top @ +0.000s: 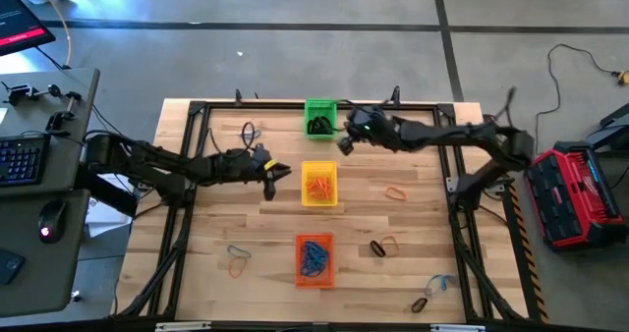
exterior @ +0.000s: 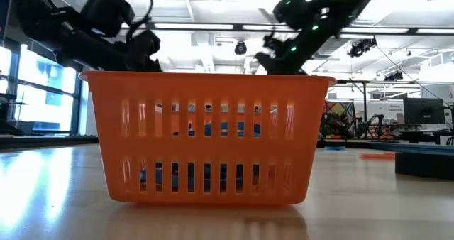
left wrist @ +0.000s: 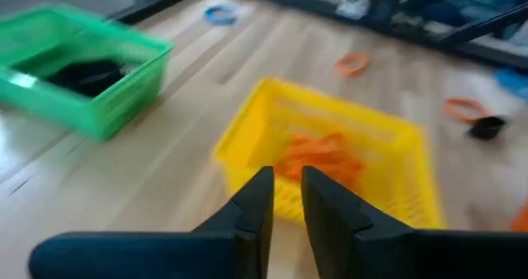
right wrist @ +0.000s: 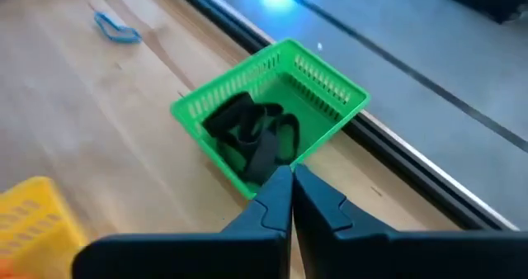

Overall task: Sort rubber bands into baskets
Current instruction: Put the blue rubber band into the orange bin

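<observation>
Hovering right gripper (right wrist: 290, 180) by green basket (right wrist: 272, 114), jaws together, empty (black bands (right wrist: 252, 130) inside); left gripper (left wrist: 286, 198) near yellow basket (left wrist: 330, 159), jaws slightly apart, empty.

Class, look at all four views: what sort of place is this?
Probably a robotics lab or workshop: a wooden table in a black frame on concrete floor, a keyboard and mouse on a side desk, and a red toolbox nearby.

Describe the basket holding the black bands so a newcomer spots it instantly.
Three baskets line up down the middle of the wooden table. Take the green basket at the far edge, by the right gripper. It alone holds black rubber bands; the yellow basket holds orange ones.
</observation>
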